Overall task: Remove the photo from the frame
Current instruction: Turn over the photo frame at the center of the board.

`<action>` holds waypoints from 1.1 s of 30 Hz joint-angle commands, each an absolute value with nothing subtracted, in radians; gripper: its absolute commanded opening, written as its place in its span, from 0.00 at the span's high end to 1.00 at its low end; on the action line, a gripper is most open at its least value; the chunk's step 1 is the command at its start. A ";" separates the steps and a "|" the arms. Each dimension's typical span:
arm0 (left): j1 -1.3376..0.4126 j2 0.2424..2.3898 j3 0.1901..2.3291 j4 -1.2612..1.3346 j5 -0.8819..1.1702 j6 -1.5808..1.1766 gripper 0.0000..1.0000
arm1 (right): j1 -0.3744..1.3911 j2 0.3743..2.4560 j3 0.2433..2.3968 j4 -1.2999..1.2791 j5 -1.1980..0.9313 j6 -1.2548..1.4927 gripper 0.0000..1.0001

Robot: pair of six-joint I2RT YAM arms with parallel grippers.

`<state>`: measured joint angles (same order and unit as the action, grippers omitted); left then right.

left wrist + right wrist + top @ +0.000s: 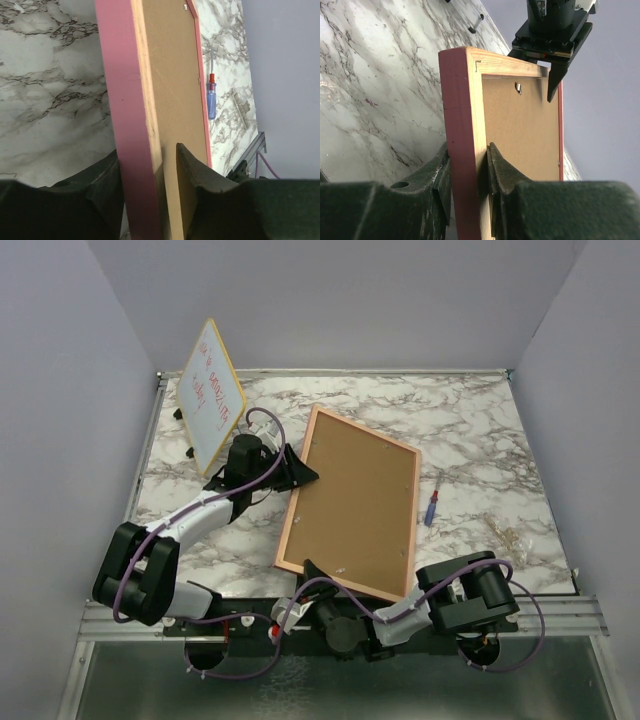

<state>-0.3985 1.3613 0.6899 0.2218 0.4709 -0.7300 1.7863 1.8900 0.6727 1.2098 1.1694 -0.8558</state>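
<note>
The frame (350, 505), thin pink border and brown fibreboard back, is held above the marble table with its back facing up. My right gripper (318, 575) is shut on the frame's near corner; in the right wrist view both pads press the pink-and-wood edge (465, 100) of the frame, gripper (468, 147). My left gripper (300, 472) straddles the frame's left edge (125, 75). Its jaws (149, 155) are open, with a narrow gap between the right finger (187, 165) and the wood. The photo is hidden under the back.
A yellow-edged whiteboard (212, 390) with red writing leans at the back left. A blue-and-red screwdriver (431, 508) lies right of the frame, also in the left wrist view (211, 97). A small pale heap (505, 532) sits near the right edge.
</note>
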 commanded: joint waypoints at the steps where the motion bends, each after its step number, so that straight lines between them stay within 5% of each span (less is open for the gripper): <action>1: -0.391 1.380 0.724 0.221 0.466 -0.702 0.61 | 1.795 1.857 0.670 1.284 1.209 -0.799 0.99; 5: -0.391 1.384 0.734 0.205 0.474 -0.681 0.71 | 1.796 1.861 0.671 1.285 1.215 -0.799 0.99; 11: -0.391 1.368 0.750 0.134 0.437 -0.626 1.00 | 1.796 1.849 0.686 1.225 1.218 -0.762 0.97; 25: -0.391 1.280 0.869 -0.051 0.311 -0.556 1.00 | 1.807 1.639 0.763 0.568 1.140 -0.258 0.24; 33: -0.391 1.256 0.992 -0.201 0.218 -0.485 1.00 | 1.828 1.477 0.800 0.341 1.074 -0.078 0.22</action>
<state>-0.3946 1.2995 0.9047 -0.1593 0.3332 -0.6060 1.8191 1.5593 0.7563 0.5358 1.1095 -0.2531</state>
